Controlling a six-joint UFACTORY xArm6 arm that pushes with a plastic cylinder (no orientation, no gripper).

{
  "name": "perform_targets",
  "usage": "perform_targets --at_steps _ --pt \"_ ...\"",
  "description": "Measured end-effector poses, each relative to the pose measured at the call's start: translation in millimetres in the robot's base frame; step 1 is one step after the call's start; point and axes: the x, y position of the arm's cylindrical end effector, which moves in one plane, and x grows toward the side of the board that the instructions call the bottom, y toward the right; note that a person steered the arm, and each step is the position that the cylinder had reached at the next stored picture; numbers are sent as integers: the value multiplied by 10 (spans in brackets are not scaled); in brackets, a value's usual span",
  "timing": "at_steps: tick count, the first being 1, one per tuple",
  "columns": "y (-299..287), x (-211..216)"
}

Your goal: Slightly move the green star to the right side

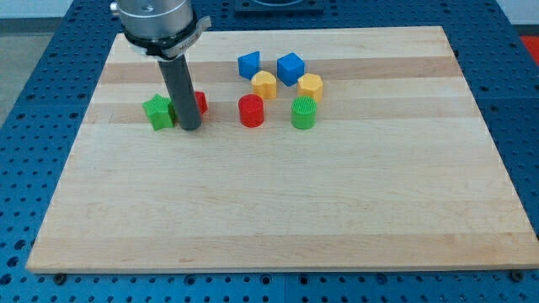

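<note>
Wooden board [278, 210], green star [157, 111], my tip [190, 127] beside

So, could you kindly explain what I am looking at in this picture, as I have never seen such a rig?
There is one picture, from a single camera looking down at an angle on a wooden board that lies on a blue perforated table. The grey part at the view's top is the end of a robot arm. It has no gripper, only a straight dark rod, and holds nothing; it pushes blocks by sliding. My tip sits just to the view's right of the green star, with a red block partly hidden behind the rod. Further to the view's right lie a red cylinder, a green cylinder, two yellow blocks and two blue blocks.
</note>
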Motion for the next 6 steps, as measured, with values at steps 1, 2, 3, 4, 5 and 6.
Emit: perform_targets --at_steps 1,2,3,4,5,6 --pt "0 -82" --pt "-2 -252" --pt "-7 -403" --pt "-7 -380" --pt "-8 -130" --pt "-51 134"
